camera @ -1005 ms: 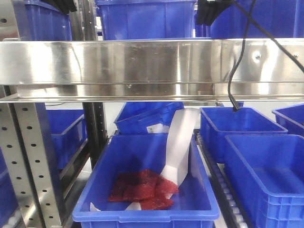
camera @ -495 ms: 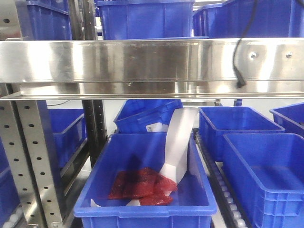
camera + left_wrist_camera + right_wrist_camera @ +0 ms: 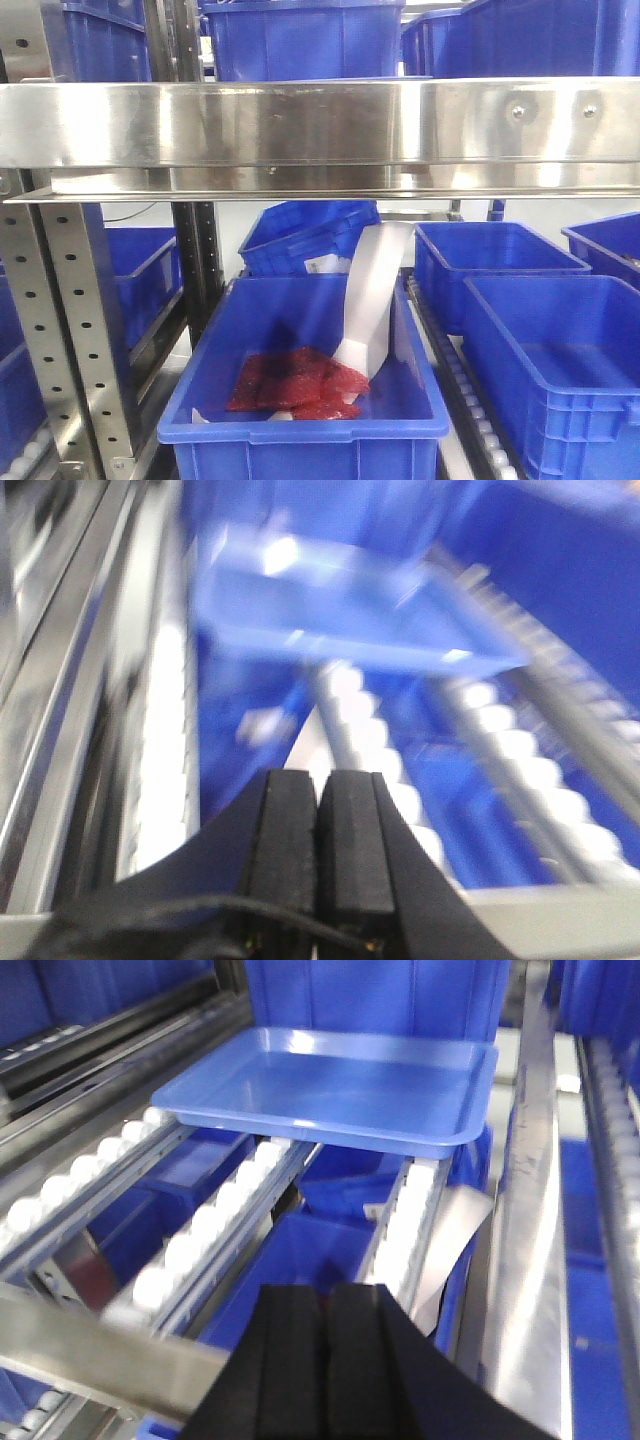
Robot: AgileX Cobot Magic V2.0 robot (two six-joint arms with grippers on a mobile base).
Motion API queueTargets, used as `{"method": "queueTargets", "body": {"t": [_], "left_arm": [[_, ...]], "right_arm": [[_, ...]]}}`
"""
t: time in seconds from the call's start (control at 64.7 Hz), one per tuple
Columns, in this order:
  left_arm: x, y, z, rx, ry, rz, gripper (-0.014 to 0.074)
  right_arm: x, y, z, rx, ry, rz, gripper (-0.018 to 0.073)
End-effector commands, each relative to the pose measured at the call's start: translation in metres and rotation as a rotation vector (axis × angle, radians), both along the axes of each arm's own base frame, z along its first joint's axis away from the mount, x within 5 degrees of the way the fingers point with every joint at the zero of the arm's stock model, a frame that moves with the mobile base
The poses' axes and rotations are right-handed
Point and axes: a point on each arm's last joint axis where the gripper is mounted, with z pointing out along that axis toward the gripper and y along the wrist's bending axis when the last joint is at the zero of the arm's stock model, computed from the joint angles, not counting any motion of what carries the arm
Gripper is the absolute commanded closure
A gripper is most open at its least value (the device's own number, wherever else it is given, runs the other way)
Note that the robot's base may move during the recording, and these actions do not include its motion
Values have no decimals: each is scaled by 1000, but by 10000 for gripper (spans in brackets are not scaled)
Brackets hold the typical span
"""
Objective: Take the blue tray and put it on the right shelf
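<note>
Blue tray [image 3: 340,1085]: shallow, glossy, periwinkle, rounded corners, resting flat on roller tracks [image 3: 215,1222] of right shelf [image 3: 320,125]. Left gripper [image 3: 320,825], right gripper [image 3: 327,1345]: pads pressed together, empty.

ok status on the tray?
Both tools shut, empty: left, right. Tray resting on shelf rollers. Nothing in the way.

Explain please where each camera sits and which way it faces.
Front view: before the steel shelf, level with its beam, facing bins; no robot part shows.
Left wrist: behind the shut left gripper, facing the blurred blue tray.
Right wrist: behind the shut right gripper, facing the same tray on rollers.
</note>
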Motion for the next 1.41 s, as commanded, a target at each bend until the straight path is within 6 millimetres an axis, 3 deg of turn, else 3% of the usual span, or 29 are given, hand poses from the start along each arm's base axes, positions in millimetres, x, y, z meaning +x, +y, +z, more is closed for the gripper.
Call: {"method": "queueTargets", "body": {"t": [0.0,0.124,0.34,0.603,0.711,1.298,1.391], "left_arm": [[-23,3,23,-78,-243,-69,645],[-57,15,5,-99,-290,-96,645],[-113,38,-29,-86,-307,-103,645],[-152,55,-56,-113,-370,-110,645],[-156,55,-56,-129,-402,-120,645],[-156,55,-56,-129,-406,-121,645],[-156,55,-56,-129,-406,-121,645]], "right_arm": [[-26,-8,18,20,-221,36,517],[-66,-23,-4,12,-266,53,517],[-133,-50,-25,43,-350,48,517],[-184,-72,-39,85,-463,32,517],[-191,-75,-37,96,-491,29,517],[-191,-75,-37,95,-490,28,517],[-189,-77,-48,80,-455,-7,517]]}}
